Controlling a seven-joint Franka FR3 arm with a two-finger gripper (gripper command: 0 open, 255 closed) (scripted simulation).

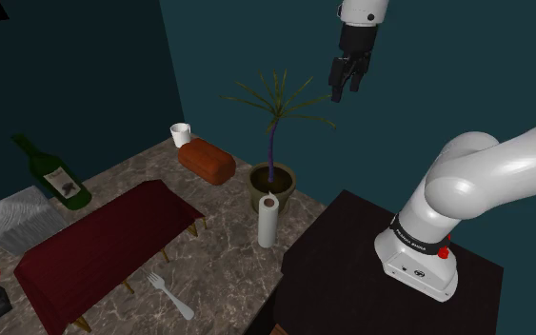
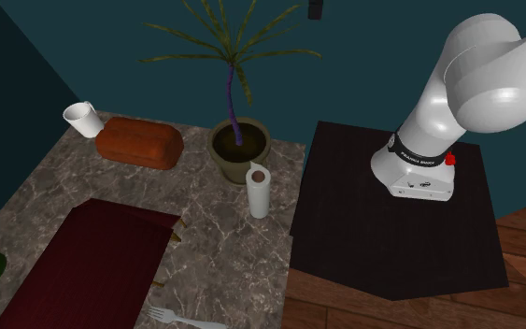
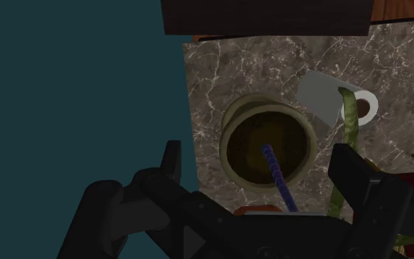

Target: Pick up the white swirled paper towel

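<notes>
Gripper [image 1: 348, 76] hangs high over the potted palm [image 1: 272, 143] in the shoulder view, fingers spread and empty; the paper towel roll [image 1: 268, 221] stands upright on the marble table [image 1: 220, 274], just beside the pot [image 1: 258, 178]. In the second exterior view a loaf [image 2: 139, 142] and cup [image 2: 83, 119] sit close together. In the wrist view the pot lies below the fingers, the roll off to one side: better shift over the roll, then descend clear of the fronds [image 3: 348, 121].
</notes>
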